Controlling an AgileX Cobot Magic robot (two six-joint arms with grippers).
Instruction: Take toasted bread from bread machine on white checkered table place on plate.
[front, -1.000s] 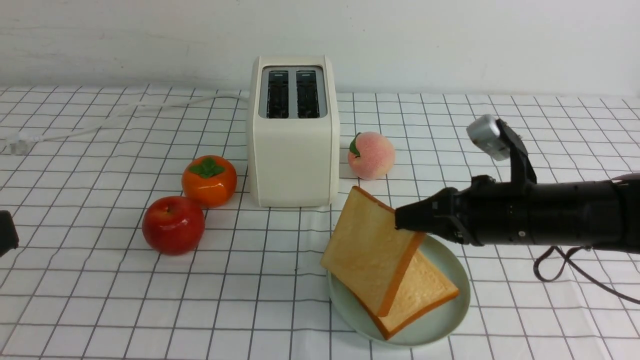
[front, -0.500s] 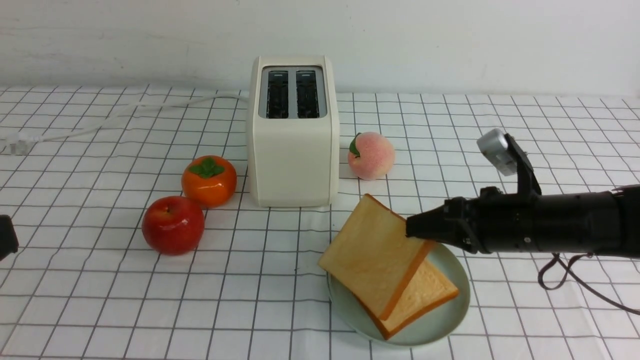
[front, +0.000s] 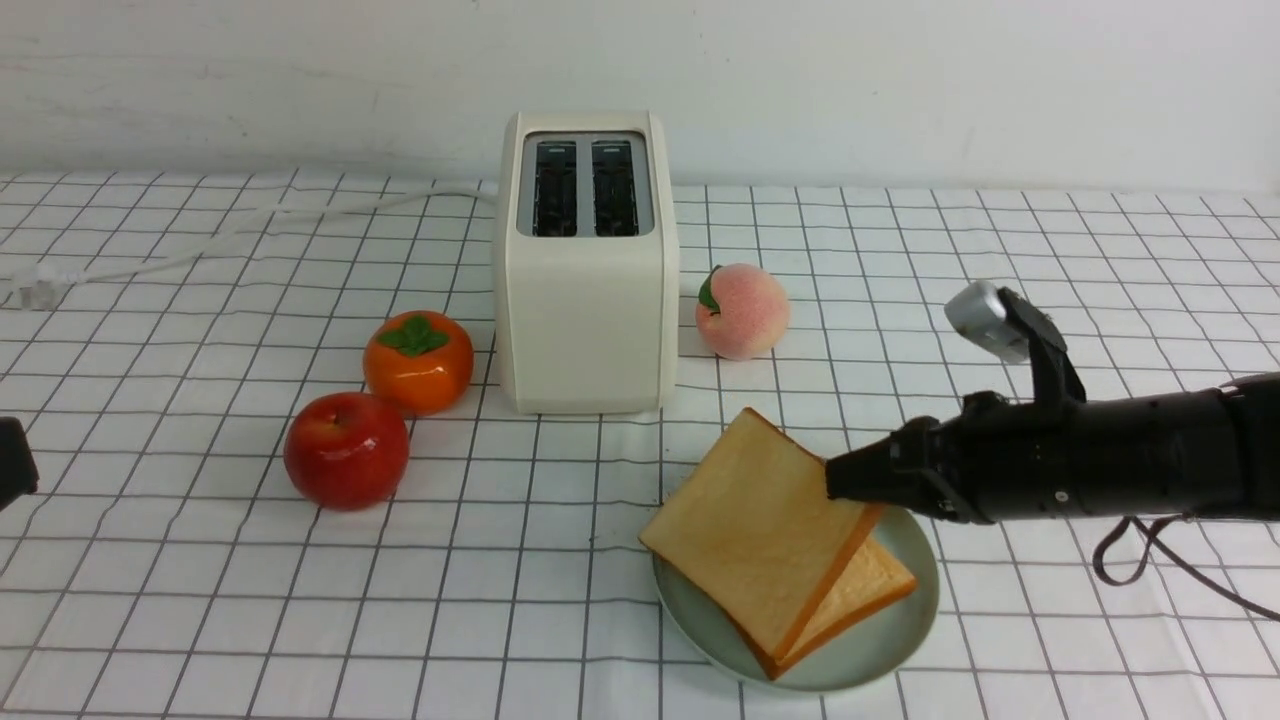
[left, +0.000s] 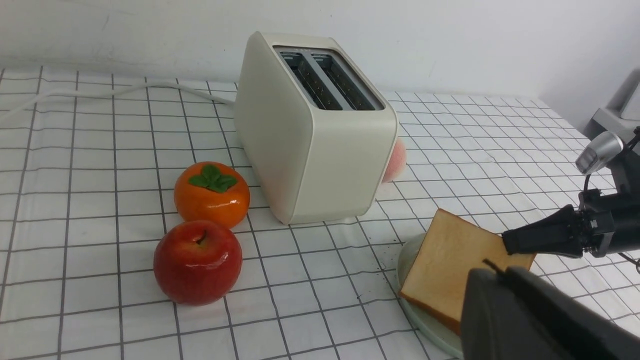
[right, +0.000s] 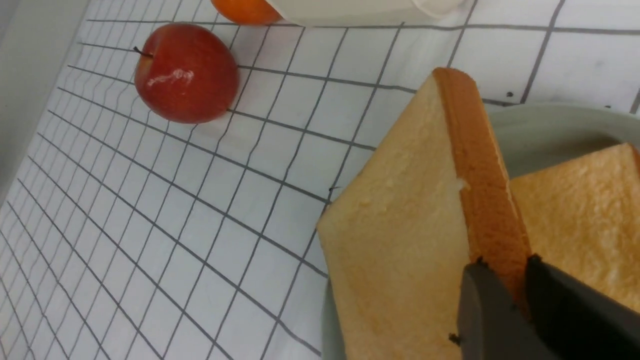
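Your right claw (front: 832, 480) is clamped on the upper slice (front: 760, 525) of toasted bread. In the right wrist view its two dark fingers (right: 487, 320) sit either side of the orange-brown crust edge, touching it. That slice is tilted: the edge at the claw is held up, and the opposite edge is down on the plate (front: 880, 655), sticking out a bit past the rim. Underneath, the lower slice (front: 875, 580) lies flat on the plate, partly covered, with one corner peeking out. The plate sits near the front edge of the counter (front: 200, 620), right of the middle. The bread machine (front: 585, 300) stands upright further back, about mid-counter, both slots dark with no bread showing, and its white cord (front: 250, 225) trails off toward the left edge. A red apple (front: 346, 450) and an orange persimmon (front: 418, 360) sit just left of the machine, and a peach (front: 742, 312) sits just beside its right side. Your left claw (left: 500, 300) is closed, with nothing seen in it, and it's parked by the counter's left edge, well apart from the bread.
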